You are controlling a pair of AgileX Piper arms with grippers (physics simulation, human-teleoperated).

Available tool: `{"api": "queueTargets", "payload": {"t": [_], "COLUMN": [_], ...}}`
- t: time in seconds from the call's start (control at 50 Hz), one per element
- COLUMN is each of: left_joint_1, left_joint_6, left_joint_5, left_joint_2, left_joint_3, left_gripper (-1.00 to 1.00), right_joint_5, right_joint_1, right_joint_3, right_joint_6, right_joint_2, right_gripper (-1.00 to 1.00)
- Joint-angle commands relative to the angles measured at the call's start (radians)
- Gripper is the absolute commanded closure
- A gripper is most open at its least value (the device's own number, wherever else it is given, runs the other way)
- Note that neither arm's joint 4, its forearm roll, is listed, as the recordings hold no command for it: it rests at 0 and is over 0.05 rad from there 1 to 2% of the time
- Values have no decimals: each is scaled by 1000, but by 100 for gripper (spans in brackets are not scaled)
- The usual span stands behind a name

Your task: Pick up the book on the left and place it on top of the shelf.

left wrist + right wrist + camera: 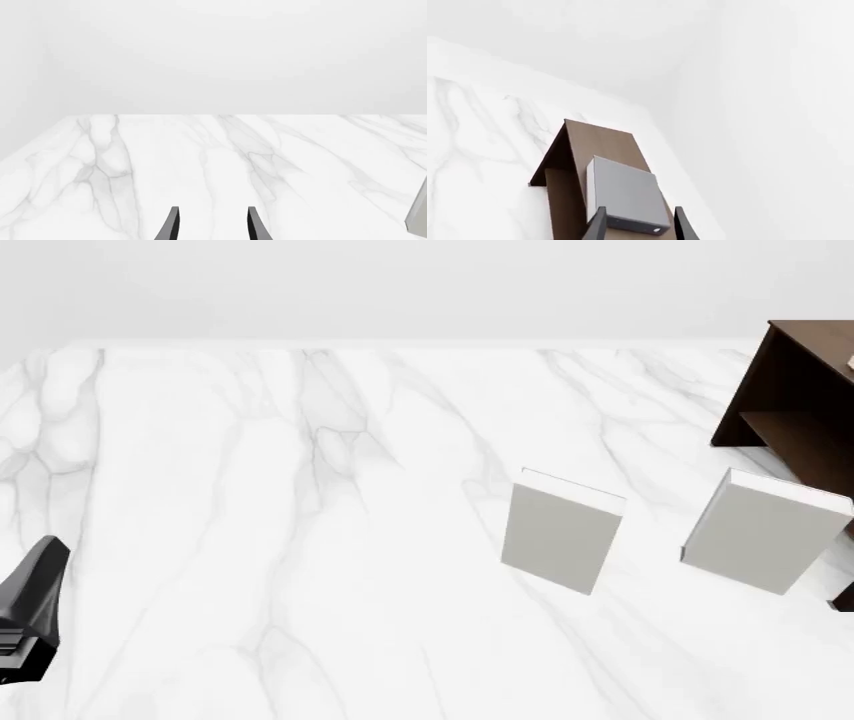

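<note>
Right claw [640,225]: parted wide, the same gap as the empty left claw [212,225], so judged open, gripping nothing. Fingers astride the near end of the book [627,195]; contact with its edges not clear.

Book: lying flat on top of the shelf [607,142], cover up, reading grey in this render. Placement judged done.

Handling, as judgement: rigid hardcover, no flex, probably light. Smooth boards, likely to slip under a loose pinch. Best taken across the width, pads on the two long edges near mid-length. Avoid an end grip, to prevent sagging or pivoting.

Left claw: low over bare marble desk [200,165].

Further out: two light grey books [561,530] [763,530] on the desk, well apart.
</note>
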Motion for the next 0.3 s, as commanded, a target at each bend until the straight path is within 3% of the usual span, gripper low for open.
{"api": "queueTargets", "payload": {"t": [0.02,0.22,0.3], "left_joint_1": [0,0,0], "left_joint_6": [0,0,0], "left_joint_5": [0,0,0], "left_joint_2": [0,0,0], "left_joint_3": [0,0,0], "left_gripper": [-100,-100,-100], "right_joint_5": [13,75,79], "right_joint_1": [46,109,139], "right_joint_3": [17,-9,7], "right_joint_6": [101,165,153], "right_joint_2": [-137,-212,-244], "right_gripper": [-100,-100,-100]}}
